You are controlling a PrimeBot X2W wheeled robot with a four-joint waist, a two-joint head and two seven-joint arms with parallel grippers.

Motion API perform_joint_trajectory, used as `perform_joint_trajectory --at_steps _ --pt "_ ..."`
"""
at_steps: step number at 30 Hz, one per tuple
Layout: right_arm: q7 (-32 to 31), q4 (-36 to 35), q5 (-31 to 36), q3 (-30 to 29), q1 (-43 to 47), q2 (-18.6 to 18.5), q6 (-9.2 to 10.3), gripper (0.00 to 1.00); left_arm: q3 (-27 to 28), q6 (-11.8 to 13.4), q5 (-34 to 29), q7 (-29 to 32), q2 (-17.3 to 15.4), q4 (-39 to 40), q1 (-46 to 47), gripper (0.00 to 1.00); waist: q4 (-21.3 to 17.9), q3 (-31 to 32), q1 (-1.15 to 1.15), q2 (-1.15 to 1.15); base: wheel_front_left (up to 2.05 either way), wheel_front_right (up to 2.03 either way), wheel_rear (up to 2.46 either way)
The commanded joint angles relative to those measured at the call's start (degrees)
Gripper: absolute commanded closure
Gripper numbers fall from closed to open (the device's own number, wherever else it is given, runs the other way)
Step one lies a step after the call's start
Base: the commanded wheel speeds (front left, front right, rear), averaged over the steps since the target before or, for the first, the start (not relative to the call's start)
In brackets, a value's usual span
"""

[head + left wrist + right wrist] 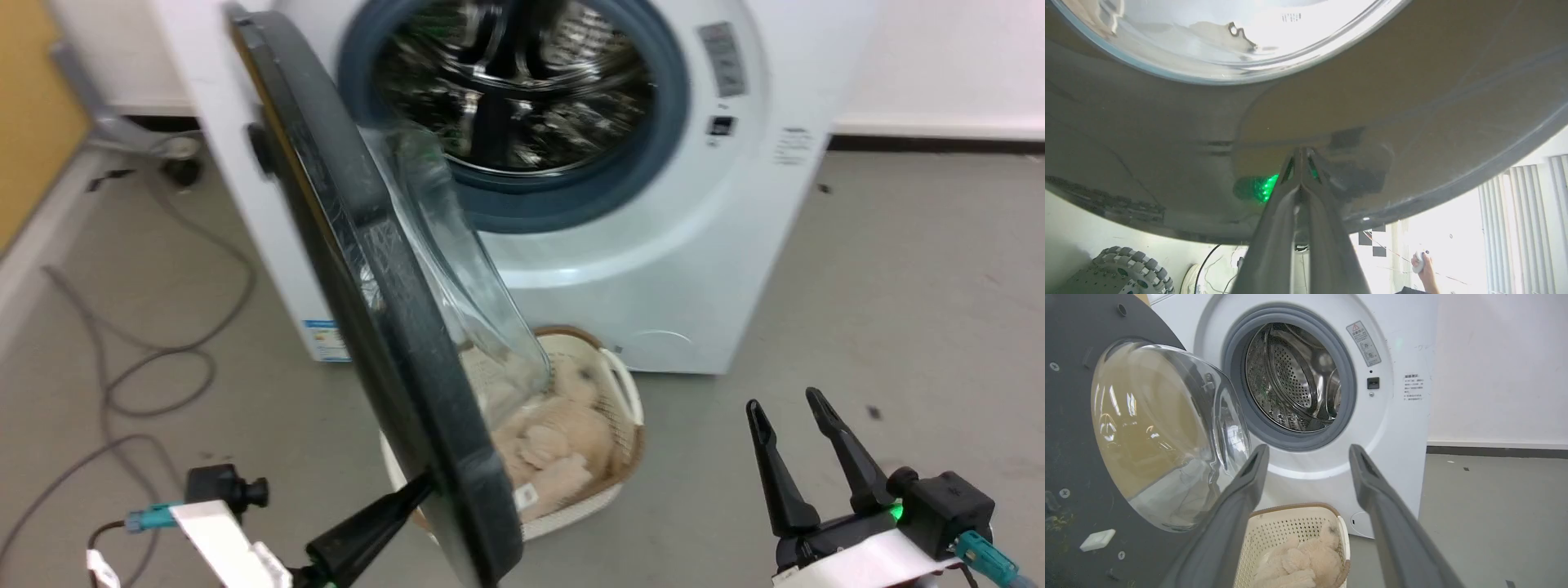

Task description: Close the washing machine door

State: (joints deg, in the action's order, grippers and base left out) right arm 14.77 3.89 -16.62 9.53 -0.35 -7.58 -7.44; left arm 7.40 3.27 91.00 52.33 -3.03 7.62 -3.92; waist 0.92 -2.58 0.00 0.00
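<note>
The white washing machine (694,269) stands ahead with its steel drum (514,82) exposed inside the grey gasket. Its round black door (384,327) swings out toward me, half open, the clear glass bowl (457,269) bulging toward the drum. In the right wrist view the door's matte inside (1069,457) and glass bowl (1159,433) fill the left, the washing machine (1396,416) behind. My left gripper (420,486) is shut, its tip touching the door's glossy outer face (1412,102) near the lower edge; the left gripper (1301,152) mirrors there. My right gripper (784,404) is open and empty, low right.
A cream perforated basket (624,384) with beige plush laundry (555,441) sits on the floor under the door, in front of the washer. Grey cables (163,359) loop on the floor at left. A person's hand (1423,265) holding a small device appears in the left wrist view.
</note>
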Motion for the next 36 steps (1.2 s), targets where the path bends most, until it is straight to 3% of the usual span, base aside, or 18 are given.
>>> perform_joint_trajectory --at_steps 1,7,8,19,31,36 --pt "0.23 -0.15 -0.08 -0.04 -0.43 -0.14 -0.05 0.0 -0.55 -0.49 0.3 -0.53 0.13 -0.23 -0.53 1.0 -2.94 -1.03 0.0 0.0 0.0 0.0 0.0" --pt "0.23 -0.45 -0.14 -0.79 -0.49 0.34 -0.05 0.0 -5.12 -2.08 2.28 -5.73 0.14 -2.42 0.43 1.0 -8.88 -2.74 0.0 0.0 0.0 0.0 0.0" --pt "0.23 -0.56 -0.13 -0.83 -0.63 0.64 -0.05 0.0 -6.48 -3.22 2.74 -8.56 0.14 -4.45 2.05 1.0 -11.62 -3.7 0.0 0.0 0.0 0.0 0.0" --pt "0.23 -0.86 -0.18 -1.08 -1.68 1.69 -0.05 0.0 -11.35 -8.0 5.72 -23.22 0.14 -12.91 13.21 1.0 -20.22 -7.06 0.0 0.0 0.0 0.0 0.0" --pt "0.23 -0.46 -0.24 -0.47 -2.15 2.47 -0.05 0.0 -15.58 -10.32 6.34 -42.92 0.15 -25.81 28.57 1.0 -24.22 -8.01 0.0 0.0 0.0 0.0 0.0" --pt "0.23 -0.55 -0.09 -0.71 -2.01 2.81 -0.05 0.0 -16.91 -10.67 5.93 -45.99 0.15 -29.27 31.04 1.0 -23.63 -7.59 0.0 0.0 0.0 0.0 0.0"
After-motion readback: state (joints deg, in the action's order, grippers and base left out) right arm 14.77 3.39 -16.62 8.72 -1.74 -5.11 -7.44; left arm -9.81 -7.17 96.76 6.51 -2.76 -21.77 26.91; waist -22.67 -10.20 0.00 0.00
